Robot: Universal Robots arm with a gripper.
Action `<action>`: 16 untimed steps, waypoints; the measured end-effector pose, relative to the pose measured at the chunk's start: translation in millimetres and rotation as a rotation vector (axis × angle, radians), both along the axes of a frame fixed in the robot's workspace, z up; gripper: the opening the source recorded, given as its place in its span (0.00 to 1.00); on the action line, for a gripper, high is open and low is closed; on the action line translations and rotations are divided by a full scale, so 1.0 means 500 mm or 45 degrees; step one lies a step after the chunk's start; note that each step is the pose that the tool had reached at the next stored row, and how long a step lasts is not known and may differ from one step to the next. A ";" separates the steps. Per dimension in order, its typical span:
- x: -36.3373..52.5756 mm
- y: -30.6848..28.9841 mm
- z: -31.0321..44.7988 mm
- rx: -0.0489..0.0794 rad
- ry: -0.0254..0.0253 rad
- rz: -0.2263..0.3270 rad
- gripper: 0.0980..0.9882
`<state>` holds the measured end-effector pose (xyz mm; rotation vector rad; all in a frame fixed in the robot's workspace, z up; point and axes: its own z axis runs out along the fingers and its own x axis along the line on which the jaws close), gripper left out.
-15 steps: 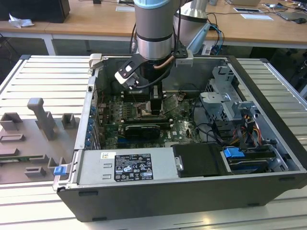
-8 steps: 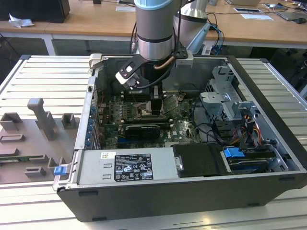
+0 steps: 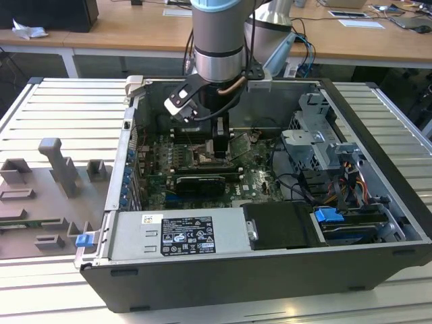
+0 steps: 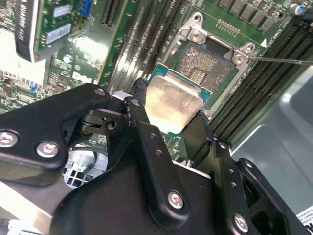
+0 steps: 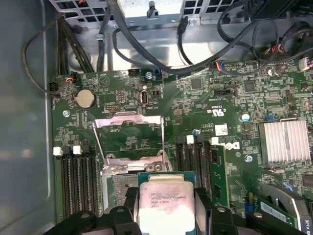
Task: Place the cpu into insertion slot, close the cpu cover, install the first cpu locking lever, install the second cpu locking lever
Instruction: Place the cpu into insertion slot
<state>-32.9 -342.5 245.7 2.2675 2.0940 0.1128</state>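
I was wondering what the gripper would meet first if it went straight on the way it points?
Most likely the insertion slot: the gripper, shut on the cpu, points down toward it with the chip leading, though the exact alignment is hard to judge.

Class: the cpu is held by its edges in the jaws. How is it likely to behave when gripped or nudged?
The cpu looks a flat, stiff plate, so it probably won't flex between the jaws. Its smooth metal top suggests it could slip under a light pinch. Its thin green edge hints at fragility.
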 end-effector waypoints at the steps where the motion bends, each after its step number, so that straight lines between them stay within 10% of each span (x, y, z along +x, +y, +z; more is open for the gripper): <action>1: 0.000 0.005 -0.001 0.000 0.0000 0.002 0.50; 16: -0.017 0.025 -0.034 0.000 0.0000 0.075 0.50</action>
